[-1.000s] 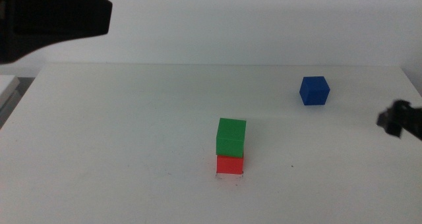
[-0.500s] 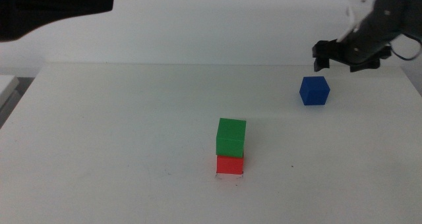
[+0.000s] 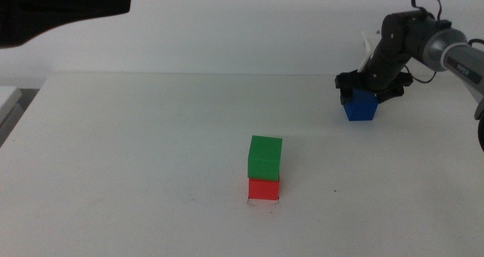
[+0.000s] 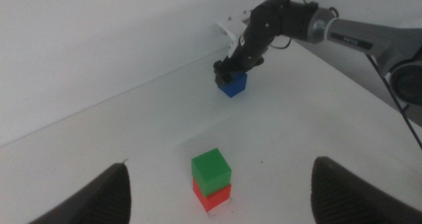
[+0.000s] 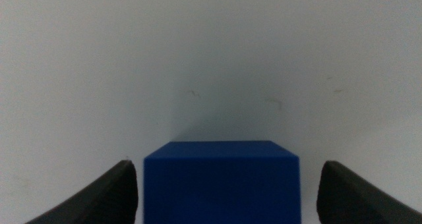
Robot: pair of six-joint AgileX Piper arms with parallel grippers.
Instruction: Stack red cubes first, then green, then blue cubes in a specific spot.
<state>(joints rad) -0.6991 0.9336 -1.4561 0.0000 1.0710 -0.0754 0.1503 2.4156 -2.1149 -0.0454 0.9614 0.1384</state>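
Blue cube (image 3: 361, 106) sits far right, directly between my right gripper's (image 3: 364, 89) wide-open, empty jaws; left gripper (image 4: 217, 191) waits.

Right gripper (image 3: 362, 87) covers the top of the blue cube (image 3: 361, 108) in middle view; jaw tips not readable there. Right wrist view cuts the blue cube's lower part off at the frame edge. Green cube (image 3: 265, 157) hides red cube (image 3: 263, 189) top face. Spot ticks (image 3: 264, 202) under the stack too small to read. Left arm (image 3: 53, 11) cropped, blurred at middle view's corner.
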